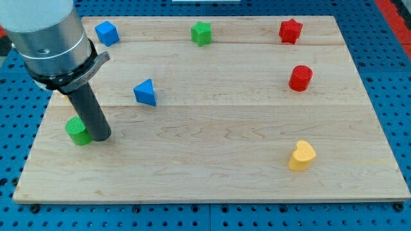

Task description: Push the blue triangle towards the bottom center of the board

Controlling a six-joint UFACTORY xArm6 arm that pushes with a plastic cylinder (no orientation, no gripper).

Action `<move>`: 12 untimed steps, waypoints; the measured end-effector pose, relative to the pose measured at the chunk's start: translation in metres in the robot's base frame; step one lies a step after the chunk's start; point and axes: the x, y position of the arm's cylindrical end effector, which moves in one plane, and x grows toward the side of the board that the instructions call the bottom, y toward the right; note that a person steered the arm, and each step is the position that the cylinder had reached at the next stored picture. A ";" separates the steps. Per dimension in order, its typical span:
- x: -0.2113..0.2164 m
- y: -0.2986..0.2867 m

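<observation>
The blue triangle (146,92) lies on the wooden board (212,160), left of centre in the upper half. My tip (101,137) rests on the board at the left side, below and to the left of the triangle, clearly apart from it. The tip is right beside a green cylinder (77,131), on that block's right side, touching or nearly touching it. The rod runs up into the grey arm body at the view's top left.
A blue cube (106,33) sits at the top left, a green star-like block (201,33) at top centre, a red star (290,31) at top right, a red cylinder (300,77) below it, and a yellow heart (301,155) at lower right.
</observation>
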 end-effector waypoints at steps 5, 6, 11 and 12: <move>-0.048 0.002; -0.094 0.035; -0.154 0.131; -0.079 0.174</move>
